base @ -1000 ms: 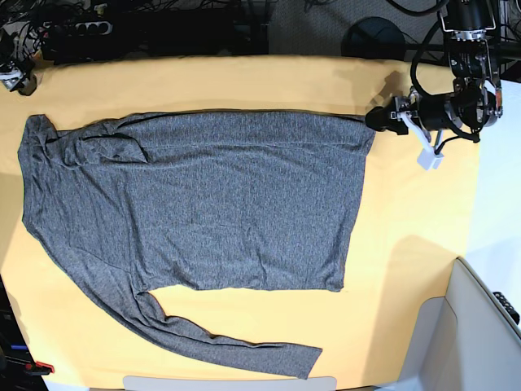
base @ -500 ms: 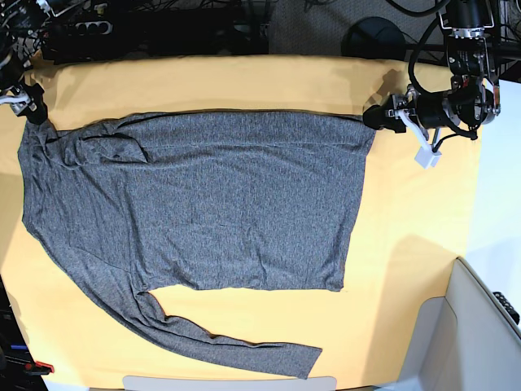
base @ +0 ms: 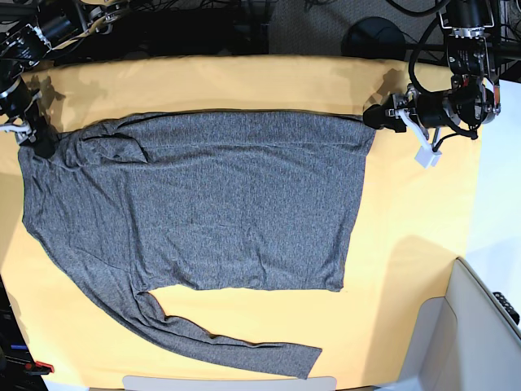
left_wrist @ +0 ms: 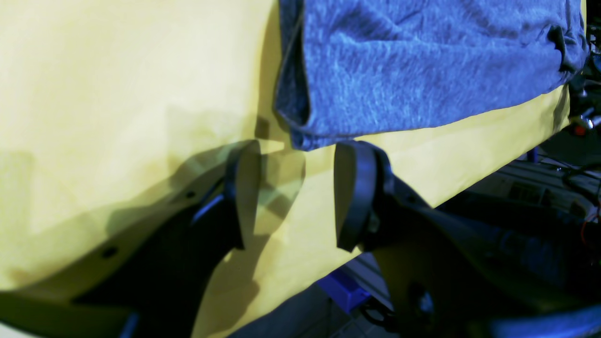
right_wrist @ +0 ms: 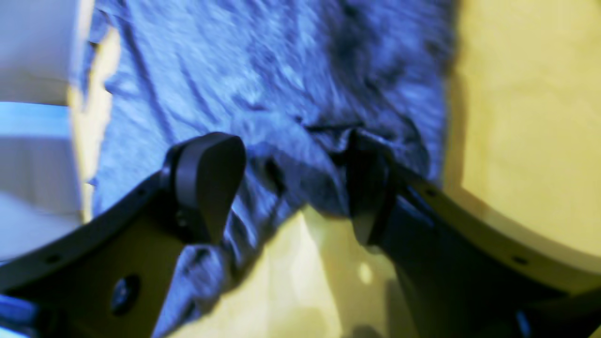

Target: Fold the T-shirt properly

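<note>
The dark-grey T-shirt lies spread flat on the yellow table, with one long sleeve trailing toward the front edge. My left gripper is at the shirt's far right corner. In the left wrist view it is open, with the shirt's corner just ahead of the fingertips and not between them. My right gripper is at the shirt's far left, bunched corner. In the right wrist view it is open, with wrinkled fabric lying between its fingers.
A grey-white bin stands at the front right, beyond the table's edge. Cables and a power strip run along the back. A red-handled tool lies at the front left corner.
My right arm has come down from the far left corner of the table onto the shirt's bunched corner. My left gripper has stayed at the shirt's right corner.
</note>
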